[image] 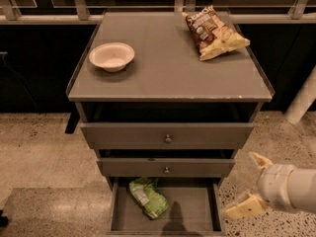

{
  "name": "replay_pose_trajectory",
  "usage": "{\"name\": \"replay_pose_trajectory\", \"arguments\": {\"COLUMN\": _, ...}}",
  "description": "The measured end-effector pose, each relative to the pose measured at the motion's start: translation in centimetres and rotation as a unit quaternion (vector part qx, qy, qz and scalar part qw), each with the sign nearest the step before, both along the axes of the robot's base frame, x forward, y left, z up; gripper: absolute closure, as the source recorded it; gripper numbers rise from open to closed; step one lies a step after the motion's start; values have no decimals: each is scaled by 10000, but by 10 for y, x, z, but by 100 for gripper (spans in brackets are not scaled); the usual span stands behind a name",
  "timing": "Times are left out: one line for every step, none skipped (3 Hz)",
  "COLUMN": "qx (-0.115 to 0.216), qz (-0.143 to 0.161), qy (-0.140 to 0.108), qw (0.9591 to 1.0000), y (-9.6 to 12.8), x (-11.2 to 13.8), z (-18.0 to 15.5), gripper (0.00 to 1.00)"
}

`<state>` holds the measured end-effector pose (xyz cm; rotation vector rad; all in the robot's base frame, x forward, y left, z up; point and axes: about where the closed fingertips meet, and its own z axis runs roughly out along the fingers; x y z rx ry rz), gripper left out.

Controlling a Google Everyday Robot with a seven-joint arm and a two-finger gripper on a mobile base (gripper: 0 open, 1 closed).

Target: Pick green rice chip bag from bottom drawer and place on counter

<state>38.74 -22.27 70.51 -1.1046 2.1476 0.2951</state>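
The green rice chip bag (147,197) lies in the left part of the open bottom drawer (192,211), partly under the middle drawer's front. The counter (168,58) is the grey top of the cabinet. My gripper (249,184) hangs at the lower right, beside the drawer's right side and apart from the bag. Its two pale fingers (244,207) are spread wide and hold nothing.
A white bowl (111,56) sits at the counter's left. A brown-and-cream chip bag (213,31) lies at the back right. The two upper drawers (168,136) with round knobs stand slightly pulled out. Speckled floor surrounds the cabinet; a white post (302,102) stands at right.
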Motion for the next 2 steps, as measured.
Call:
{"name": "replay_pose_trajectory", "arguments": {"qx": 597, "qz": -374, "qy": 171, "qw": 9974, "y": 9, "x": 11, "z": -76, "gripper": 0}}
{"name": "replay_pose_trajectory", "arguments": {"qx": 757, "qz": -443, "qy": 304, "qw": 9957, "y": 11, "x": 12, "z": -99, "gripper": 0}}
